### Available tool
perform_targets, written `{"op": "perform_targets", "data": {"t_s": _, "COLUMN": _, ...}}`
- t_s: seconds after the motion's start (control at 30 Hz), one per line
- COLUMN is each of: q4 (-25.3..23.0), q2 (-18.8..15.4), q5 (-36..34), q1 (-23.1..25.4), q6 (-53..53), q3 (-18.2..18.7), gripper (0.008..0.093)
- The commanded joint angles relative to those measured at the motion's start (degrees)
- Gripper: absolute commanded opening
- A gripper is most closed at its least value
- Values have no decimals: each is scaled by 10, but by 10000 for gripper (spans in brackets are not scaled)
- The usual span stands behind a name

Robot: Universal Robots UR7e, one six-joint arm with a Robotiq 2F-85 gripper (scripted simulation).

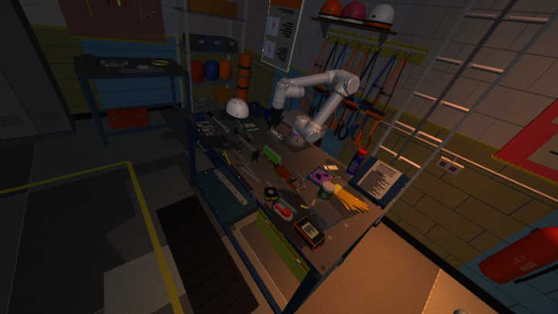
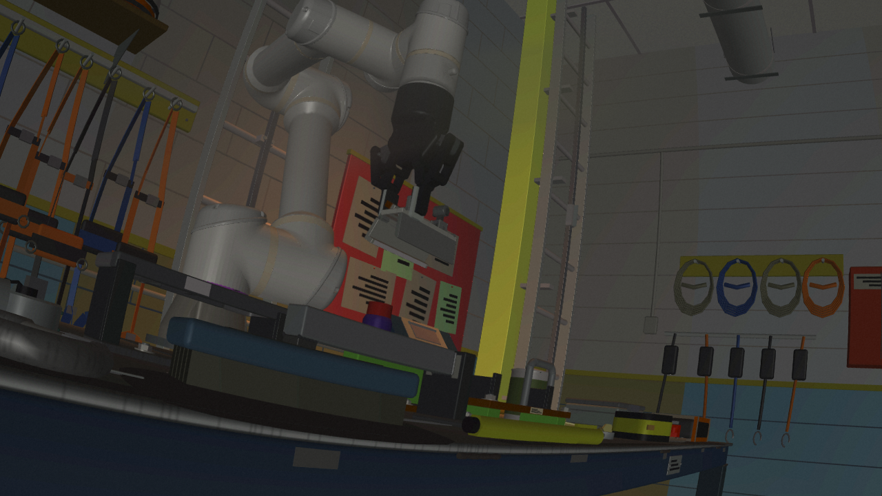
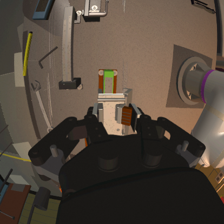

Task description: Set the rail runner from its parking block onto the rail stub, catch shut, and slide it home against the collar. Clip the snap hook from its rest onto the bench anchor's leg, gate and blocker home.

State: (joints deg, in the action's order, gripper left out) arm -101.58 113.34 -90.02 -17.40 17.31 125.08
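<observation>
On the far half of the workbench, near the robot's base, the green-topped parking block (image 3: 108,80) sits on the bench below my gripper, and the grey rail stub (image 3: 67,48) lies to its left with a black end block (image 3: 69,84). A grey metal loop on a base plate, seemingly the bench anchor (image 2: 540,376), stands further along the bench (image 1: 297,181). I cannot pick out the snap hook. The light grey rail runner (image 2: 412,237) hangs tilted well above the bench, an orange ribbed part on its side (image 3: 126,115). My gripper (image 2: 404,200) is closed and holds the rail runner.
The robot's base (image 3: 194,81) stands to the right of the parking block. A white helmet (image 1: 237,107) lies at the bench's far end. A wrench (image 3: 40,102), a hex key (image 3: 46,56) and a yellow pencil (image 3: 26,52) lie left of the rail. A yellow-green post (image 2: 518,203) rises beside the bench.
</observation>
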Motion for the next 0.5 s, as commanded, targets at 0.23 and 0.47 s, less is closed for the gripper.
{"op": "perform_targets", "data": {"t_s": 0.23, "q4": -15, "q2": -51, "q5": -2, "q1": -30, "q6": 30, "q3": -33, "gripper": 80}}
{"op": "perform_targets", "data": {"t_s": 0.47, "q4": -26, "q2": -122, "q5": -5, "q1": -62, "q6": 62, "q3": -86, "gripper": 80}}
